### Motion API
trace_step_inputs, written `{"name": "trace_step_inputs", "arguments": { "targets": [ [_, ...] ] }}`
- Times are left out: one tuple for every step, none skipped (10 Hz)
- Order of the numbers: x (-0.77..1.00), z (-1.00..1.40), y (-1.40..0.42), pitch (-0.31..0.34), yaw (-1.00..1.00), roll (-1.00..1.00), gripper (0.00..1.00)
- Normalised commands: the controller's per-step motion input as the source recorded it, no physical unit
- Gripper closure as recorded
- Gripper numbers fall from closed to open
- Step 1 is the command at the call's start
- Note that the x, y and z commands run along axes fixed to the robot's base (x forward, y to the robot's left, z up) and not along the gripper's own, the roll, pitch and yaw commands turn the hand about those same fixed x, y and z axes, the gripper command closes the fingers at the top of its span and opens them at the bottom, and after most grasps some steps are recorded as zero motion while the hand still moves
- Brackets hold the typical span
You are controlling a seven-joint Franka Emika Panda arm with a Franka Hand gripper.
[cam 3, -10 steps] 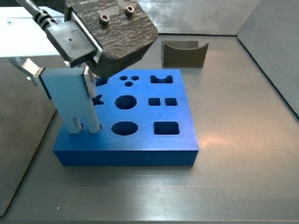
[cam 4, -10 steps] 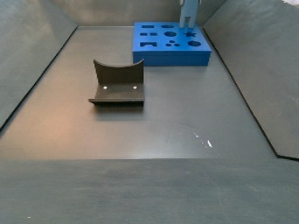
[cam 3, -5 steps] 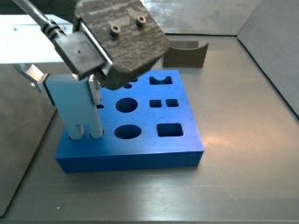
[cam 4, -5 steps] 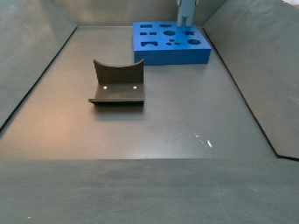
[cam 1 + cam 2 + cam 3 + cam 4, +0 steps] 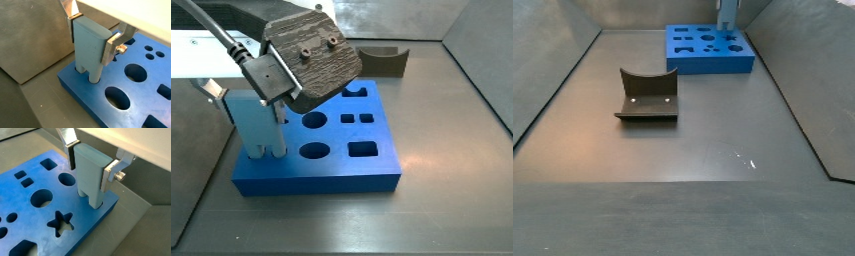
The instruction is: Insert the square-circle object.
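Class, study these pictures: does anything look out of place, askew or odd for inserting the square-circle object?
No. The gripper is shut on a pale blue piece standing in the blue slab, in both wrist views. The dark scooped block lies untouched on the floor, well apart from the slab, in a side view. Nothing looks spilled or damaged.

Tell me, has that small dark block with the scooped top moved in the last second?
No. The dark scooped block lies where it did, apart from the blue slab; the gripper holds a light blue piece there.
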Motion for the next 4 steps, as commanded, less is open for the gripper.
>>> {"name": "trace_step_inputs", "arguments": {
  "targets": [
    [0.07,-0.55,-0.08,0.000,0.03,0.37,1.00],
    [0.00,-0.15,0.00,-0.090,0.00,0.04,1.00],
    [0.00,0.00,0.00,0.000,0.00,-0.01,1.00],
    [0.00,0.00,0.00,0.000,0.00,0.00,1.00]
  ]
}}
